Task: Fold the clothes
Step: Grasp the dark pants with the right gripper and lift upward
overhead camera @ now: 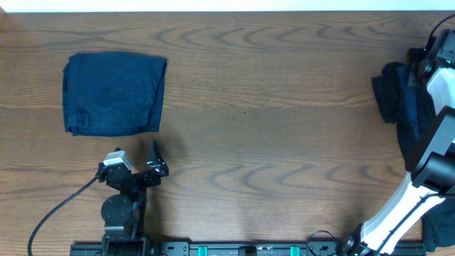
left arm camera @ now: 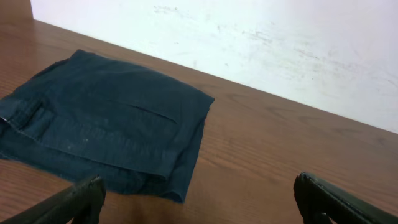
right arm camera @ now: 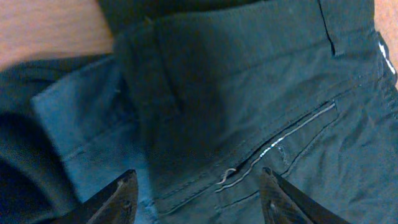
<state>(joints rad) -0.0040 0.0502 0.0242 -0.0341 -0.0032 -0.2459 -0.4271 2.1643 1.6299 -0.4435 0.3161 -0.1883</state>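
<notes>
Folded navy cloth rectangle [overhead camera: 114,92] lies far left on the wooden surface [overhead camera: 284,107]; left pincer [left arm camera: 205,205] released beside it. Right pincer [right arm camera: 198,186] astride the rumpled dark garment heap [overhead camera: 394,99] at the right edge, fingers apart, bite uncertain. Step: fetching another garment. Next: firm pinch, drag centre.

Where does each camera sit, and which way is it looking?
Overhead: above the table, facing straight down; the left arm and right arm show.
Left wrist: low on the left arm, facing the folded garment; its fingertips show.
Right wrist: close over the dark heap; fingertips show.
Shared: overhead also sees the folded garment.
</notes>
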